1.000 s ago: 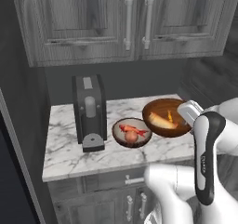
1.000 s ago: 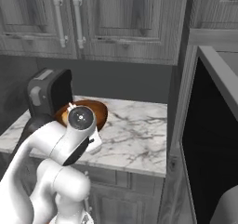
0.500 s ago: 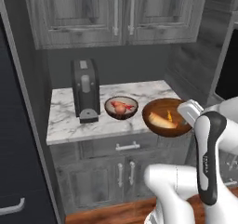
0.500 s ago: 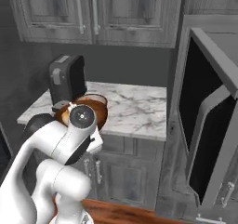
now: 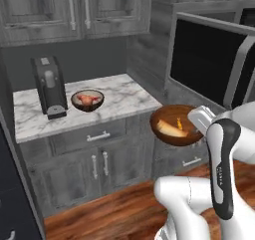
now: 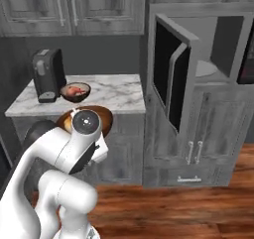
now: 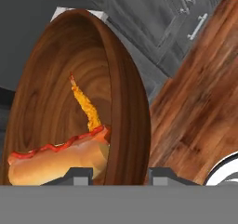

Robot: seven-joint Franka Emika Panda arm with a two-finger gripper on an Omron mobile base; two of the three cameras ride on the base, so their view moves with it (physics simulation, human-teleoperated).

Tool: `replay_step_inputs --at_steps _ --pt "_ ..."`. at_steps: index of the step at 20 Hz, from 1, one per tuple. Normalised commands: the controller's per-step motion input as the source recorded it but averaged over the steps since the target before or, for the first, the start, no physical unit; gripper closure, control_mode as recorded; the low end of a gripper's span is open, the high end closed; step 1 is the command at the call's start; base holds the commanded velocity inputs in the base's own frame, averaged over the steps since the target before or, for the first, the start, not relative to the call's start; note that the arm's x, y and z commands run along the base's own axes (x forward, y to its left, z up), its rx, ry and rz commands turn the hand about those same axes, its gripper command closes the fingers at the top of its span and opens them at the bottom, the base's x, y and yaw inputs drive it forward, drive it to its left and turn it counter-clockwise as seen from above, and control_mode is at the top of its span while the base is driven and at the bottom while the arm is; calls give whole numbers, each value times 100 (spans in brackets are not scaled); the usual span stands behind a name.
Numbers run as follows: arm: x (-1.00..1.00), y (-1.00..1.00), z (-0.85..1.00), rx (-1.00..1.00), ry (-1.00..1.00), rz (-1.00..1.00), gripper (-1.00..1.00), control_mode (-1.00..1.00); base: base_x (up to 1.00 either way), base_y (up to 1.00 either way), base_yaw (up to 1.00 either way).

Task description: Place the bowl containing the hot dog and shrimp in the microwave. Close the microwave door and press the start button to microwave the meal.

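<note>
The tool (image 7: pixel 115 173) pinches the rim of the bowl (image 5: pixel 173 125) and holds it in the air over the wooden floor (image 5: pixel 119 210), off the front right corner of the worktop (image 5: pixel 122 98), with the hot dog (image 7: pixel 56 161) and the shrimp (image 7: pixel 86 106) inside. Farther back, a dark bowl (image 5: pixel 87 99) stands near the middle of the worktop, just beside the black coffee machine (image 5: pixel 49 86) at its left side. At the right, the microwave door (image 6: pixel 170 78) stands open on the microwave (image 6: pixel 208 44).

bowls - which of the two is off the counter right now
The reddish-brown bowl with the hot dog and shrimp: the gripper holds its rim in mid-air. The dark bowl sits on the marble counter.
</note>
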Motion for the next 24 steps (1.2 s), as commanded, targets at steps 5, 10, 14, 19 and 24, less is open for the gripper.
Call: replay_step_inputs --at_steps 5,10,14,19,24 --pt "0 0 0 0 0 0 100 100 -44 -7 -63" --pt "0 0 0 0 0 0 100 100 -10 -3 -69" --pt "0 0 0 0 0 0 100 100 11 -18 -58" --pt "0 0 0 0 0 0 100 100 41 -28 -42" --pt "0 0 0 0 0 0 100 100 72 -36 -20"
